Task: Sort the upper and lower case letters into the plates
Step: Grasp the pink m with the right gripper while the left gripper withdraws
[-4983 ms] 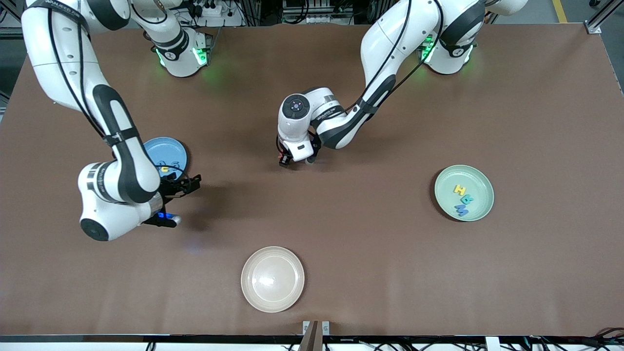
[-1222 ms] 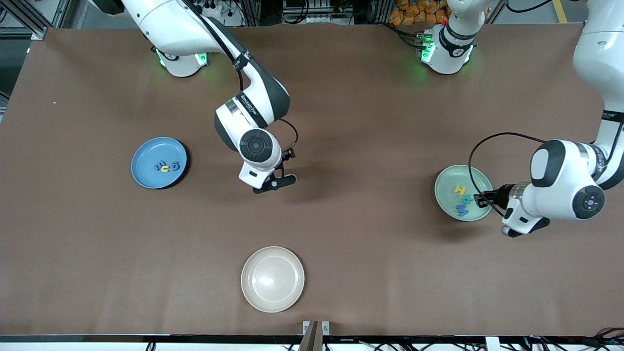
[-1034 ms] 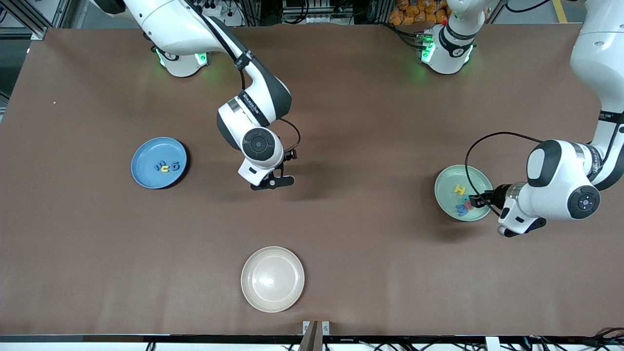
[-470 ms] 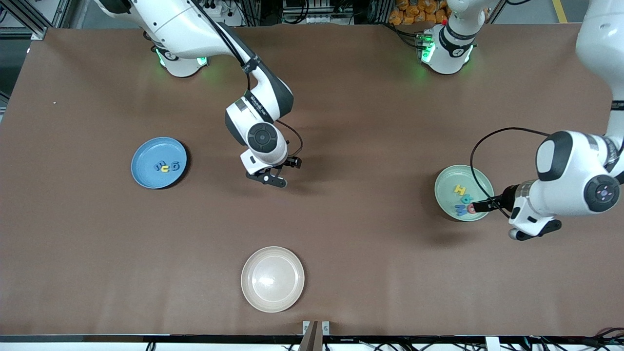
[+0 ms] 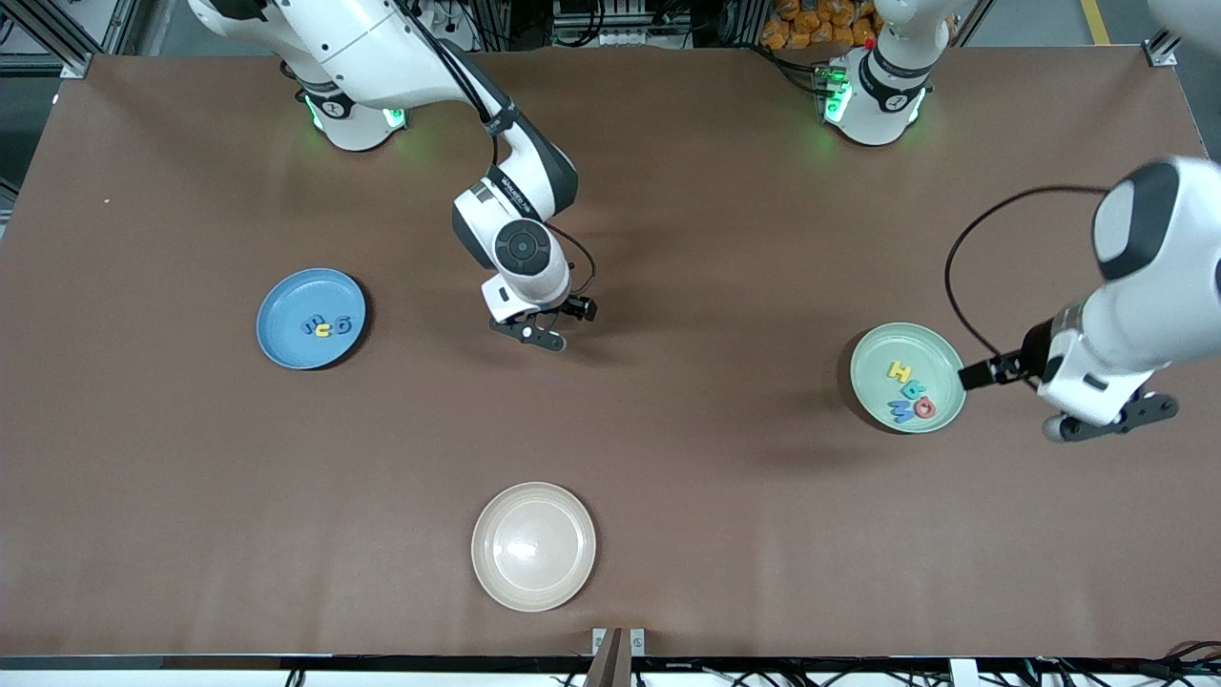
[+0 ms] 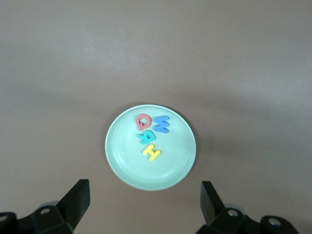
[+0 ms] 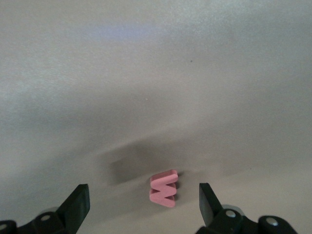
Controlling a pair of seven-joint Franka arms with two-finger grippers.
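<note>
From the front camera, the brown worktop (image 5: 668, 448) carries the mid-blue plate (image 5: 282, 334) toward the right arm's end with three small letters (image 5: 327, 326) in it, the mint plate (image 5: 930, 358) toward the left arm's end with four letters (image 5: 908, 389), and a bare cream plate (image 5: 533, 546) nearest the camera. The right claw (image 5: 544, 329) hangs over mid-worktop, the left claw (image 5: 978, 374) at the mint plate's 3 o'clock edge. The left wrist view sharpens the mint plate (image 6: 168, 173): a red Q (image 6: 143, 120), blue M (image 6: 162, 124), a teal letter (image 6: 146, 137) and a yellow H (image 6: 151, 153) clustered together, with the left claw (image 6: 145, 204) spread wide and empty. Only the right wrist view shows a pink W (image 7: 164, 188) lying on the worktop (image 7: 156, 73) between the parted fingers of the right claw (image 7: 144, 204), untouched.
</note>
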